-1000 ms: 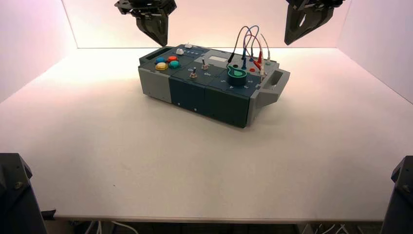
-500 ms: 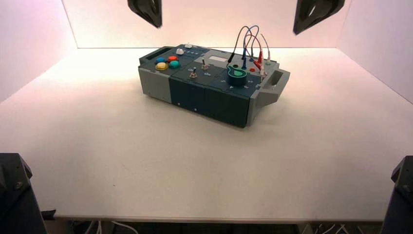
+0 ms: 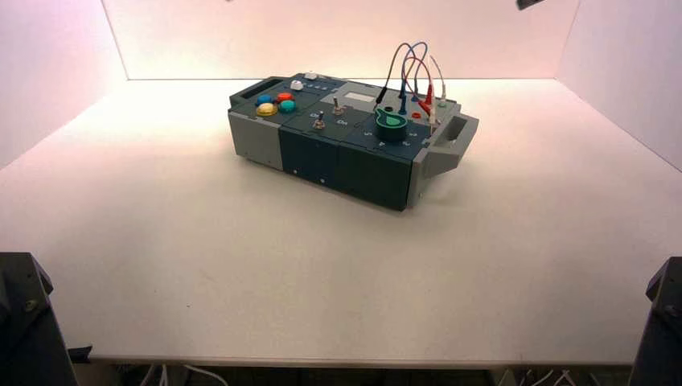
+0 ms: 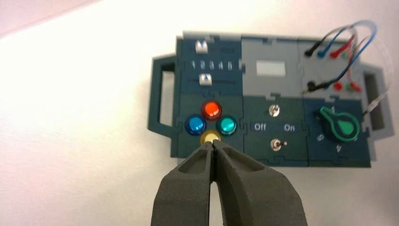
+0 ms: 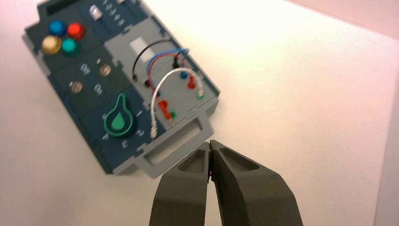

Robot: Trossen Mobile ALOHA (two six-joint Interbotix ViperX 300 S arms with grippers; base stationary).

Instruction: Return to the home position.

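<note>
White table (image 3: pixel 201 265), box (image 3: pixel 346 137) at its centre, unmoved. Left gripper (image 4: pixel 214 148) and right gripper (image 5: pixel 210 147), seen overhead half a second ago, have risen out of the high view; both pinched closed, empty, high above box.

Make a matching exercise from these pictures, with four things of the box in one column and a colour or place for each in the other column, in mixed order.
Things:
1. knob
2. button nearest the left gripper in its wrist view
3. handle nearest the right gripper
4. loose-ended wire

Descriptions:
a. white
b. green
c. grey
d. yellow

Pairs: 1-b, 2-d, 3-c, 4-a
</note>
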